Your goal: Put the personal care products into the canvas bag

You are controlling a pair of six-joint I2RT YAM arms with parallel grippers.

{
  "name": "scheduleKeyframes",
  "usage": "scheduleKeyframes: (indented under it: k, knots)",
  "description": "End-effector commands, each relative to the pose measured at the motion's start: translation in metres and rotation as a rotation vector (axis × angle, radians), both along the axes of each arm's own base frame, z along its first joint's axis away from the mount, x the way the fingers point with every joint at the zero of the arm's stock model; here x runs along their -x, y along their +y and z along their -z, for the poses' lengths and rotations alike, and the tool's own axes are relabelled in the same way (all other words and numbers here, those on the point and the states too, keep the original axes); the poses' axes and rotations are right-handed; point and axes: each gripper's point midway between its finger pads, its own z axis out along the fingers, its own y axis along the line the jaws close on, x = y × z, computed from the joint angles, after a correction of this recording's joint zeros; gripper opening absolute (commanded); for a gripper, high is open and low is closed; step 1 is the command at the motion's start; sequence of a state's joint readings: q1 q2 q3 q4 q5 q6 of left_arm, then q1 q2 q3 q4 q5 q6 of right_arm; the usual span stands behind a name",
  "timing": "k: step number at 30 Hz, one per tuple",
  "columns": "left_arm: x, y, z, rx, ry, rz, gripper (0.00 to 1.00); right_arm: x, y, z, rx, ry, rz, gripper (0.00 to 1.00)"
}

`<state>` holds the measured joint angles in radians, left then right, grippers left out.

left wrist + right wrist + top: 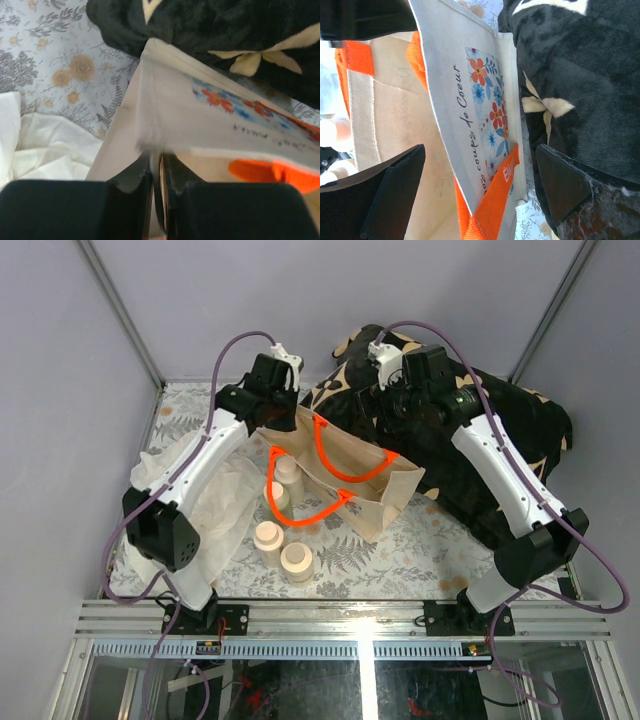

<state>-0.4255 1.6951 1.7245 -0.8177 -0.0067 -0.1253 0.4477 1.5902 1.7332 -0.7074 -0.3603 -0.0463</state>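
Robot lab test cell, not home or shop. Plain grey walls [60, 360] box bench in on three sides; bare metal struts [120, 315] run up back corners. Left arm [205, 460] and right arm [495, 465], white and black, bolted to slotted aluminium rail [350, 615] at near edge. Purple cables [612, 575] loop along arms. Fern-print cloth [400, 545] covers bench. Loose wiring [250, 695] shows below rail.

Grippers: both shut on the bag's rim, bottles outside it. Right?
No. Only the left gripper is shut on the bag rim; the right wrist view shows the right gripper open, straddling the bag wall. The bottles are outside.
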Motion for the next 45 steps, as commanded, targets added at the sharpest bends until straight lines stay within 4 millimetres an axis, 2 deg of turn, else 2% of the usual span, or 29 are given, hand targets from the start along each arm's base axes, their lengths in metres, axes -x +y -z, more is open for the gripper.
scheduleKeyframes:
  k: [1,4,7,8,11,15,21,27,31,34,35,36,39,40,42,45]
  knots:
    - [-0.034,-0.024,-0.028,0.068,-0.112,0.038,0.08,0.004,0.008,-0.023,-0.028,-0.041,-0.014,0.99]
    - [-0.053,-0.033,-0.036,0.074,-0.138,0.053,0.07,0.006,0.009,-0.021,-0.016,-0.038,-0.016,0.99]
    - [-0.072,-0.04,-0.037,0.06,-0.151,0.067,0.07,0.008,0.01,-0.021,-0.013,-0.034,-0.014,0.99]
    - [-0.078,-0.043,-0.031,0.054,-0.141,0.073,0.07,0.009,0.012,-0.022,-0.015,-0.034,-0.017,0.99]
    - [-0.095,-0.051,-0.036,0.064,-0.157,0.087,0.07,0.013,0.017,-0.021,-0.012,-0.032,-0.024,0.99]
    - [-0.109,-0.055,-0.027,0.078,-0.151,0.092,0.07,0.013,0.018,0.0,0.045,-0.02,-0.017,0.99]
    - [-0.113,-0.053,-0.014,0.079,-0.127,0.089,0.07,-0.004,0.008,0.04,0.15,-0.018,0.032,0.99]
    - [-0.115,-0.048,-0.019,0.09,-0.144,0.084,0.08,-0.026,0.004,0.065,0.233,-0.035,0.064,0.92]
    - [-0.12,-0.047,-0.017,0.092,-0.151,0.083,0.08,-0.039,0.007,0.058,0.239,-0.073,0.066,0.95]
    - [-0.127,-0.048,-0.013,0.101,-0.157,0.08,0.11,-0.053,-0.005,0.064,0.326,-0.116,0.091,0.98]
    - [-0.129,-0.05,-0.011,0.105,-0.158,0.084,0.15,-0.058,-0.01,0.068,0.359,-0.12,0.101,0.99]
    - [-0.13,-0.051,-0.01,0.107,-0.161,0.084,0.24,-0.063,-0.014,0.071,0.381,-0.118,0.114,0.99]
    - [-0.13,-0.05,-0.011,0.113,-0.161,0.086,0.61,-0.077,-0.021,0.071,0.387,-0.129,0.142,1.0]
    - [-0.127,-0.05,-0.012,0.114,-0.159,0.086,0.7,-0.08,-0.023,0.069,0.384,-0.139,0.147,1.0]
    - [-0.121,-0.046,-0.018,0.113,-0.163,0.088,0.82,-0.086,-0.029,0.066,0.395,-0.146,0.157,1.0]
    - [-0.107,-0.037,-0.034,0.114,-0.185,0.083,0.91,-0.089,-0.035,0.066,0.404,-0.14,0.163,1.0]
